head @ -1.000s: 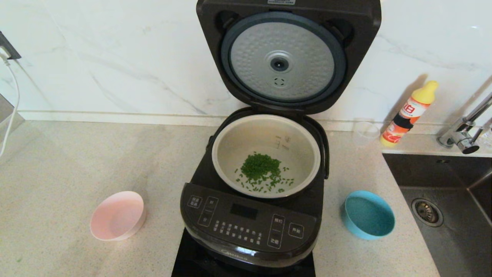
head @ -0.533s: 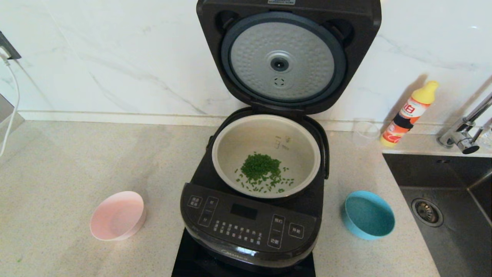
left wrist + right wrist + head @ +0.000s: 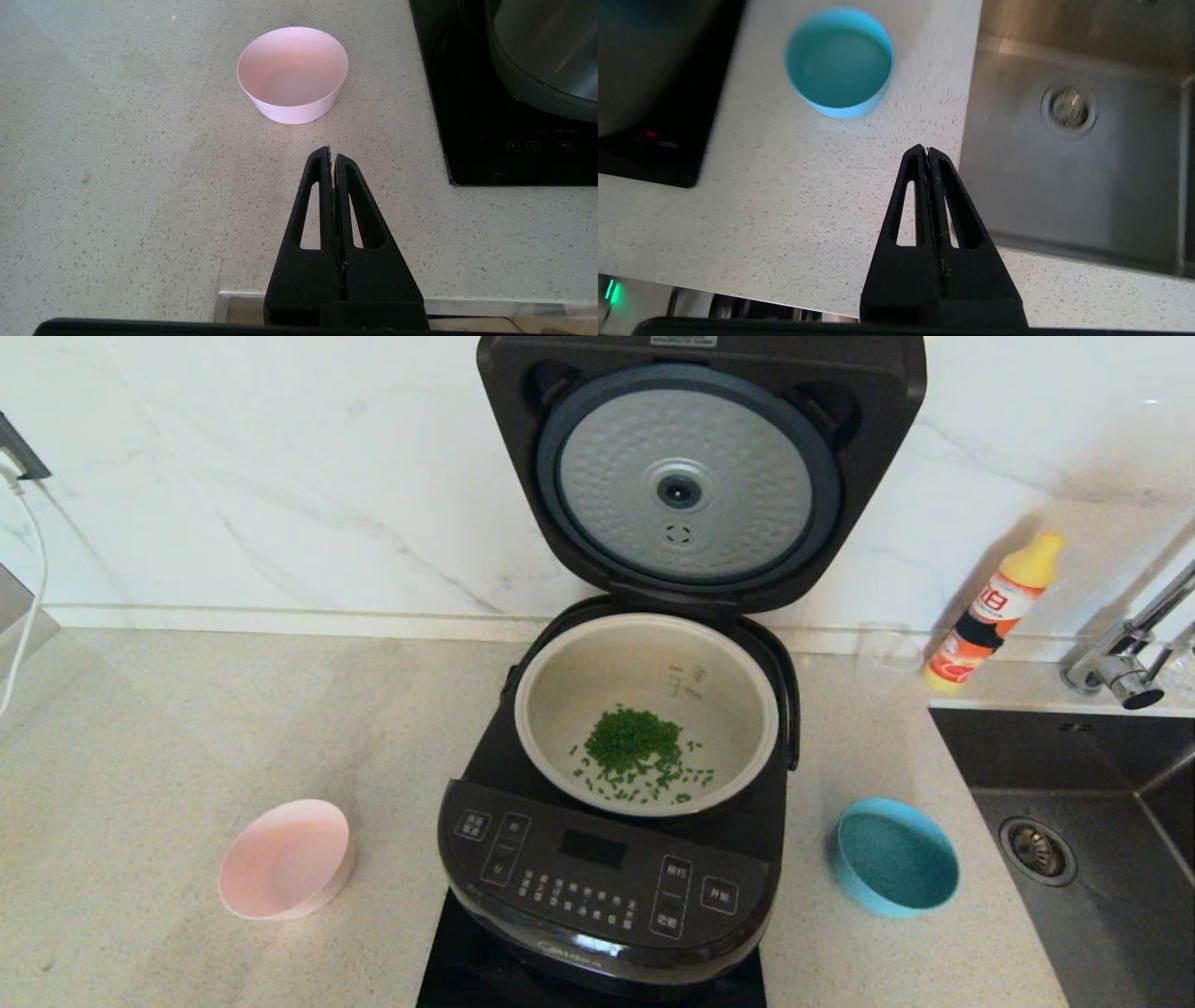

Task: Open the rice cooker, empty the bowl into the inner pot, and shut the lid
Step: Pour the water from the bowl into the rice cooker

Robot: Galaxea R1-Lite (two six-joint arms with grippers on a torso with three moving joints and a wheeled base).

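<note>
The black rice cooker [image 3: 607,887] stands mid-counter with its lid [image 3: 691,476] raised upright against the wall, dimpled silver underside facing me. Its inner pot [image 3: 560,709] holds a small heap of green bits [image 3: 635,751]. An empty pink bowl [image 3: 285,859] [image 3: 292,74] sits left of the cooker, an empty blue bowl [image 3: 896,859] [image 3: 838,60] right of it. My left gripper [image 3: 331,151] is shut, empty, low over the counter's front edge short of the pink bowl. My right gripper [image 3: 927,150] is shut, empty, near the counter's front edge short of the blue bowl, by the sink.
A steel sink [image 3: 1074,859] [image 3: 1069,154] with a tap [image 3: 1130,663] lies at the right. A yellow-capped bottle [image 3: 994,611] and a clear glass [image 3: 887,653] stand by the back wall. The cooker rests on a black induction hob [image 3: 467,116]. A white cable [image 3: 33,579] hangs at the far left.
</note>
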